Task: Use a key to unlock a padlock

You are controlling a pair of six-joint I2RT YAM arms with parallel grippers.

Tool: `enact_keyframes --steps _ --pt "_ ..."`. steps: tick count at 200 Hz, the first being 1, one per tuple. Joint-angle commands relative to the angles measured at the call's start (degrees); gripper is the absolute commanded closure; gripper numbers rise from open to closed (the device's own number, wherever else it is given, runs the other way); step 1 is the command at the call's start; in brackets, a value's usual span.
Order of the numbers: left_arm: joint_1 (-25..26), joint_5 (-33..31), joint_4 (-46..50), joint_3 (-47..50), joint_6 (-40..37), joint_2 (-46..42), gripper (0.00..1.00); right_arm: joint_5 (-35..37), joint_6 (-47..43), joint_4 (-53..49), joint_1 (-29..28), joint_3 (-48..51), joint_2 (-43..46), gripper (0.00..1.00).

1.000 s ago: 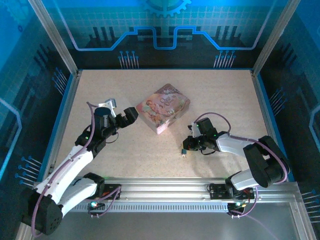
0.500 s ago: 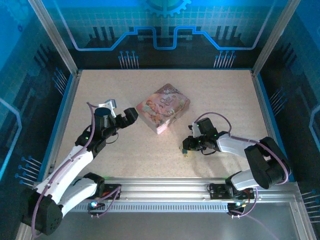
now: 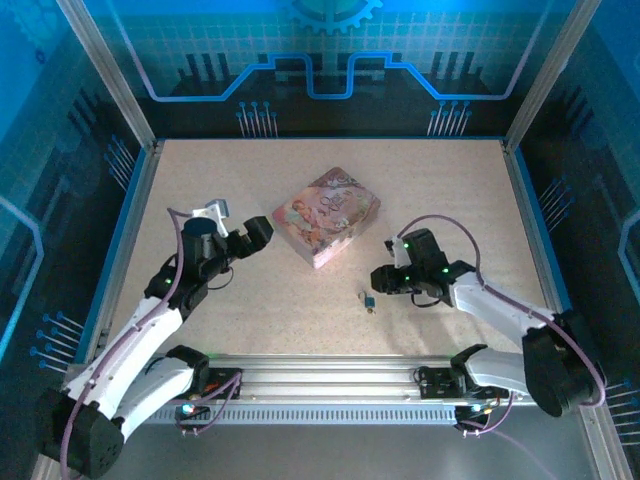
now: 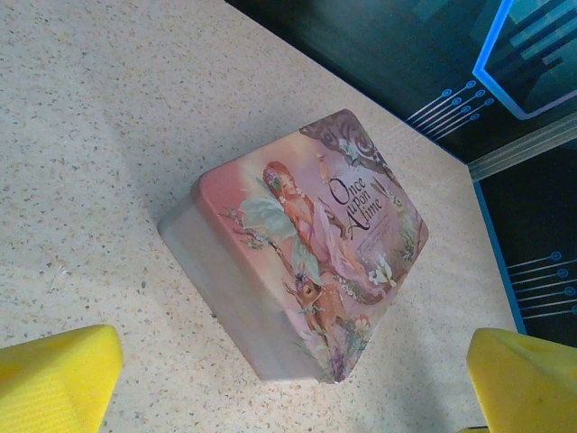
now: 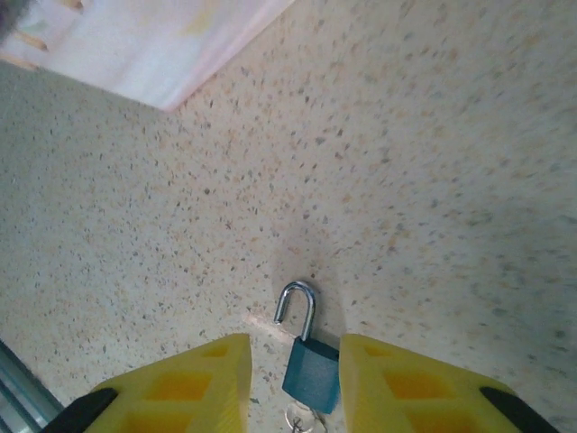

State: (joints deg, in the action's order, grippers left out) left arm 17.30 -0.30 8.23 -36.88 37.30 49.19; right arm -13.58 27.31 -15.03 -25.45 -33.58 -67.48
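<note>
The left gripper (image 4: 293,345) stands wide open and grasps nothing, with the pink picture tin (image 4: 306,234) lying flat on the speckled table (image 4: 108,117) just ahead of its fingers and apart from them. The right gripper (image 5: 296,350) is parted a little and released. The padlock (image 5: 313,370) lies on the table below the gap between its fingers (image 5: 194,383), shackle pointing away from the gripper, and a sliver of the key (image 5: 302,419) shows at the lock's near end.

Robot lab cell: framed table (image 3: 290,300), blue panels (image 3: 330,50)
</note>
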Motion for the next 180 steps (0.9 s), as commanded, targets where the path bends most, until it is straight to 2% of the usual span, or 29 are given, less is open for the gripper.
enact_keyframes --steps 1,34,83,145,180 --pt "-0.69 -1.26 2.03 -0.29 -1.41 -1.75 0.01 3.91 -3.43 -5.74 1.62 -2.06 5.69 0.65" --pt "-0.85 -1.54 3.09 -0.64 -1.51 -2.57 0.01 7.29 -5.64 -6.95 4.15 -1.24 16.41 0.53" --pt "-1.08 -1.70 2.67 -0.21 -0.74 -2.71 0.01 9.55 -6.61 -2.86 9.28 3.89 26.97 0.43" --pt "-1.65 -1.89 2.83 -0.56 -0.65 -2.54 0.01 7.96 -11.80 6.69 14.22 8.87 31.10 0.00" --pt "-1.83 -1.84 3.10 -0.77 -0.71 -2.57 0.01 9.57 -17.82 11.51 14.74 10.44 31.00 0.00"
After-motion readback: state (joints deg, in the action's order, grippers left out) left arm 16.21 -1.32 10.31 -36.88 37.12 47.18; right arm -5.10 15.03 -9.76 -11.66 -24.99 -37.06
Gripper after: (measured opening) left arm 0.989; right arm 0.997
